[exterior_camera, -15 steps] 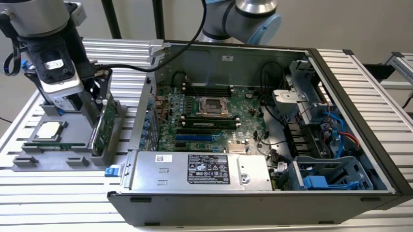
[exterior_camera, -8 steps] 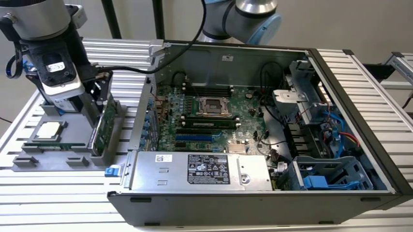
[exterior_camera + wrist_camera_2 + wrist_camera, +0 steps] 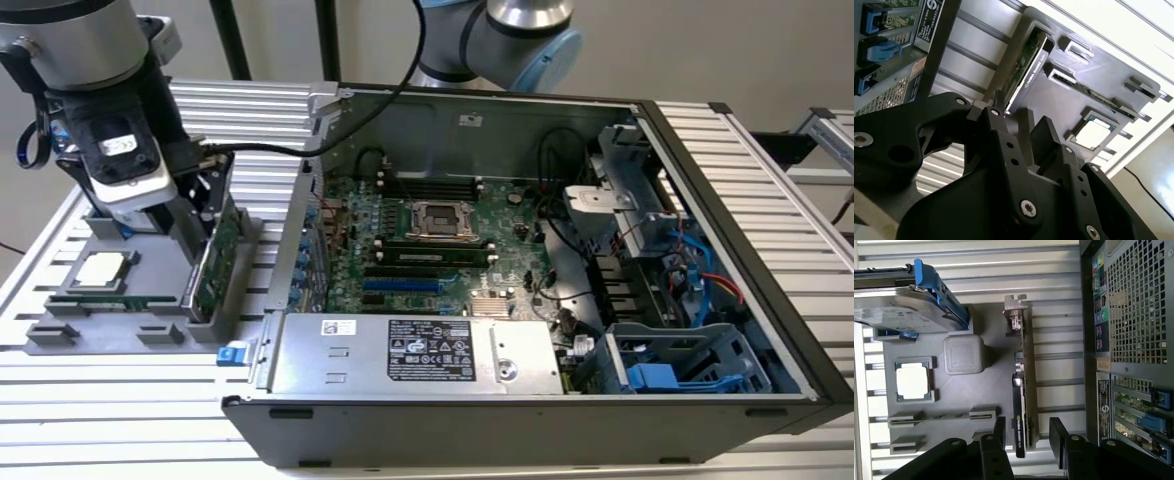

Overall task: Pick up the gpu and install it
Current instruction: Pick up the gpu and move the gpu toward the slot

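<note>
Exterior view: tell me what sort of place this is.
Probably a robotics lab bench for PC assembly: an open computer case lies on a slatted metal table, a grey fixture tray beside it holds the gpu, and the arm's pincer sits open over that card.

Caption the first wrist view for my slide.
Open pincer straddling the gpu, which stands on edge in the grey parts holder beside the computer case.

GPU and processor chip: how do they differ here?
The gpu stands on edge in its slot; the processor chip lies flat in a pocket. The gpu is long and dark-faced; the chip is square and silver. The open gripper straddles the gpu, not the chip. Both sit in the gray holder.
</note>
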Action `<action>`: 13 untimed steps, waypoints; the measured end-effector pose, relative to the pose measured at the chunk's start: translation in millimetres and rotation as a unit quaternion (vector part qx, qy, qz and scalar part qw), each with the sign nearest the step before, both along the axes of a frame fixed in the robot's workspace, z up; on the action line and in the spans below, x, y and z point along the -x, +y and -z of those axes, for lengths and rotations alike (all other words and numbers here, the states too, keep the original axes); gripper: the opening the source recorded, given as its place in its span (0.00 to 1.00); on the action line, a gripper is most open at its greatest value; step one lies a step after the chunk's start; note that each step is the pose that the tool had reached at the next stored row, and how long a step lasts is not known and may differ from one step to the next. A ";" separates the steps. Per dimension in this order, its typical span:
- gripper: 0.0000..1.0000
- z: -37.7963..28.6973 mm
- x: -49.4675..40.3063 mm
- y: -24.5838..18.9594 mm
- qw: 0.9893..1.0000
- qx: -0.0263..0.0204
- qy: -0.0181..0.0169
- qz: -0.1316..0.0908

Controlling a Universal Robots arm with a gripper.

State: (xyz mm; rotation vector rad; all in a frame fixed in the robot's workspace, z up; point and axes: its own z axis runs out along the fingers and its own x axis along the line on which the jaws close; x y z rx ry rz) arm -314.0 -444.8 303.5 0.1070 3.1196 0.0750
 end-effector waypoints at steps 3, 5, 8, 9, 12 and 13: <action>1.00 2.1 0.0 0.0 1.000 0.000 0.000 0.000; 1.00 3.1 0.0 0.0 1.000 0.000 0.000 0.000; 1.00 3.9 0.0 0.0 1.000 0.000 0.000 0.000; 1.00 4.1 0.0 0.0 1.000 0.000 0.000 0.000; 1.00 4.3 0.0 0.0 1.000 0.000 0.000 0.000; 1.00 4.5 0.0 0.0 1.000 0.000 0.000 0.000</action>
